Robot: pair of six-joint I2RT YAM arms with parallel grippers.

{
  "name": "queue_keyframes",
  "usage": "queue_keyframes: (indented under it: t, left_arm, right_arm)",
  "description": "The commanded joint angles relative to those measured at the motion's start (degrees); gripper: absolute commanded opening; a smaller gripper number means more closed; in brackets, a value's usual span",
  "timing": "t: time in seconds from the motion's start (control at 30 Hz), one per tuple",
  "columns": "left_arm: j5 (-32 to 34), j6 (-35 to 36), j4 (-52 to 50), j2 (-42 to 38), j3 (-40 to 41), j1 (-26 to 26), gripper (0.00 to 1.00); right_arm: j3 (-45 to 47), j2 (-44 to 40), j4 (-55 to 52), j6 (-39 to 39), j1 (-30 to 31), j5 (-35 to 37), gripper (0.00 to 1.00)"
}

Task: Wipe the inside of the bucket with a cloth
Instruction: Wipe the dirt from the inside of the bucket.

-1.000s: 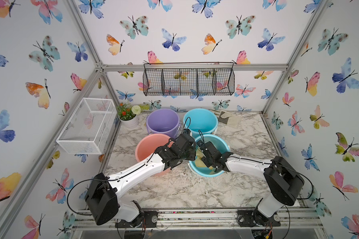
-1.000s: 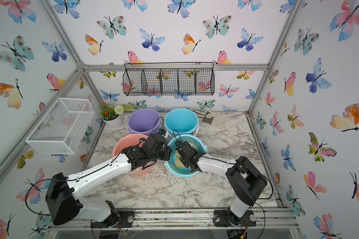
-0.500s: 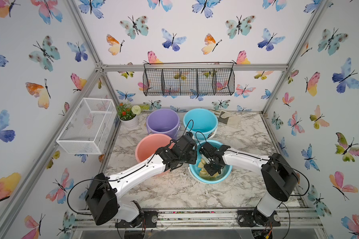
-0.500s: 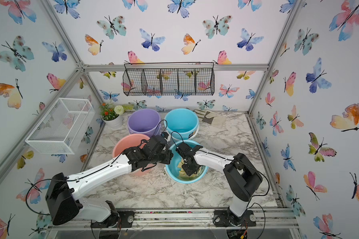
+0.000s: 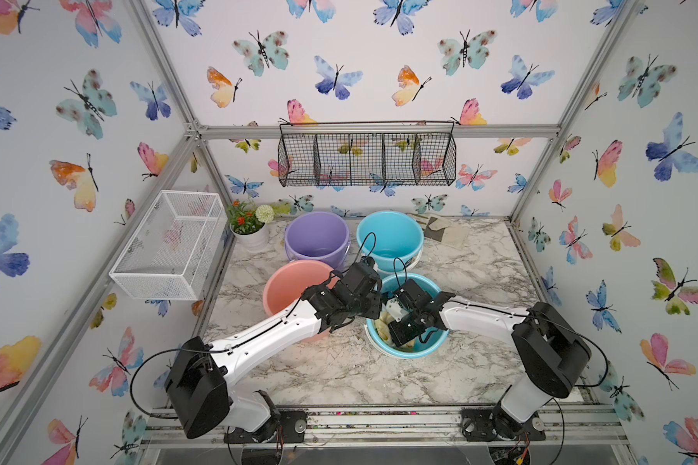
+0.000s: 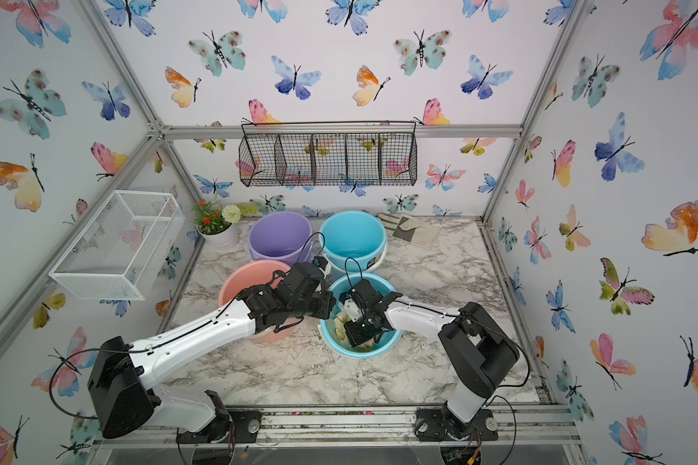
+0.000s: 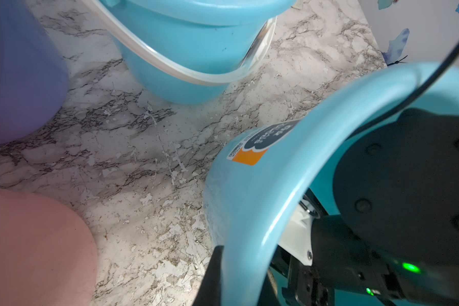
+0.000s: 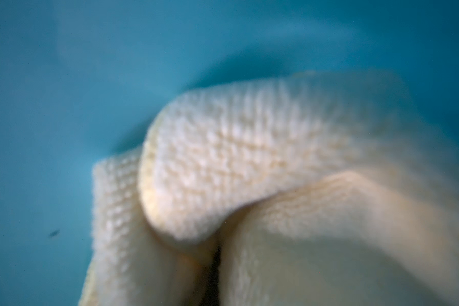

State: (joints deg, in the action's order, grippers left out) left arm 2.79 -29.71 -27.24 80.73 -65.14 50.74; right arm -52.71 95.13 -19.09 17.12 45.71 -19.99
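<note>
The near blue bucket (image 5: 414, 353) stands on the desk (image 5: 339, 374), and the left gripper (image 5: 375, 311) pinches its rim, steadying it. The right gripper (image 5: 404, 340) is down inside with its jaws pressed together. The pale yellow cloth (image 8: 249, 172) bunches right at them against the blue wall, so I take it to be pinching the cloth. I'd say the wiping is under way: cloth in the bucket, bucket braced, cloth pressed to the inside. How much of the wall and bottom is left to wipe I can't tell

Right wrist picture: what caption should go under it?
A soft pale yellow cloth, bunched in folds, inside the blue bucket.
</note>
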Motion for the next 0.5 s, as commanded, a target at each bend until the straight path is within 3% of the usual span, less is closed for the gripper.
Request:
queue_keyframes:
  t: [0.0, 0.23, 0.47]
  left_arm:
    - [-3.83, 0.79, 0.61, 0.20, -0.95, 1.04, 0.00]
    - [-4.93, 1.43, 0.77, 0.40, -0.56, 1.13, 0.00]
    - [-5.27, 1.68, 0.79, -0.35, -0.16, 1.20, 0.00]
  right_arm:
    - [3.98, -1.97, 23.00, 6.80, 0.34, -0.44, 0.02]
    - [13.21, -4.43, 47.81, 8.13, 0.36, 9.74, 0.02]
    - [12.49, -3.56, 49.88, 4.58, 0.77, 21.94, 0.02]
